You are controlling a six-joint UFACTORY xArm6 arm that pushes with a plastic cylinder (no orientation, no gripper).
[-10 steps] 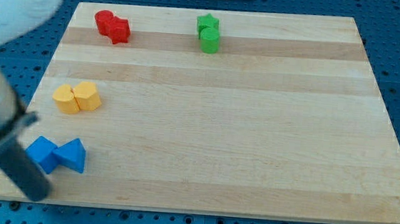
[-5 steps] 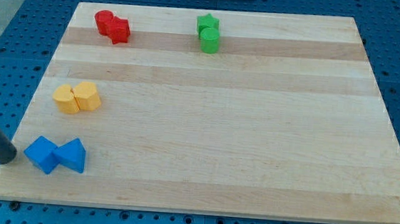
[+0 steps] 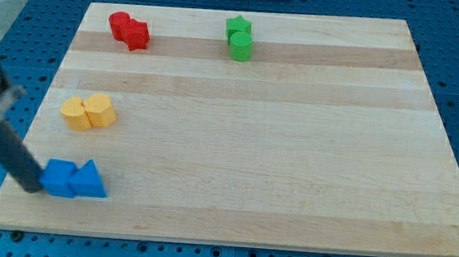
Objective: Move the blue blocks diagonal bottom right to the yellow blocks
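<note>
Two blue blocks sit touching near the board's lower left: a blue cube-like block and a blue triangular block to its right. Two yellow blocks sit touching above them: a yellow hexagonal block and a yellow rounded block. My tip is at the left side of the blue cube-like block, touching it. The dark rod slants up to the view's left edge.
Two red blocks sit touching at the board's upper left. A green star block and a green round block sit touching at the top centre. The wooden board lies on a blue perforated table.
My tip moved right into the blue blocks from their left. Both blue blocks shifted a little to the right and the cube-like one turned. The other blocks have not moved.
</note>
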